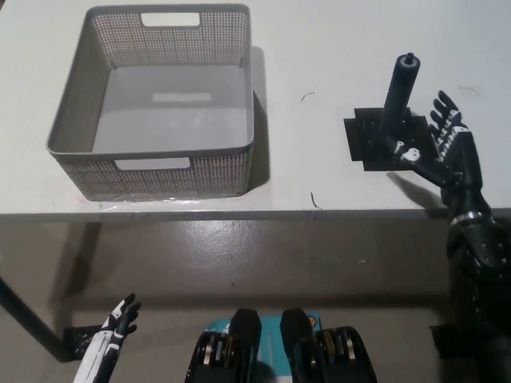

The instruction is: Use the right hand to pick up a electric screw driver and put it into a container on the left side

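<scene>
I see the electric screwdriver (pixel 397 100) standing upright on its black base plate (pixel 369 145), on the right part of the white table (pixel 319 48), well apart from the container. My right hand (pixel 443 152) is just beside it on the right, over the plate's right edge, fingers spread apart and holding nothing; the thumb reaches toward the foot of the tool, but I can't tell whether it touches. The black forearm runs down past the table's front edge. The grey perforated container (pixel 156 171) sits on the left part of the table with nothing in it. My white left hand (pixel 118 317) hangs low at the lower left, below the table, fingers loosely apart
</scene>
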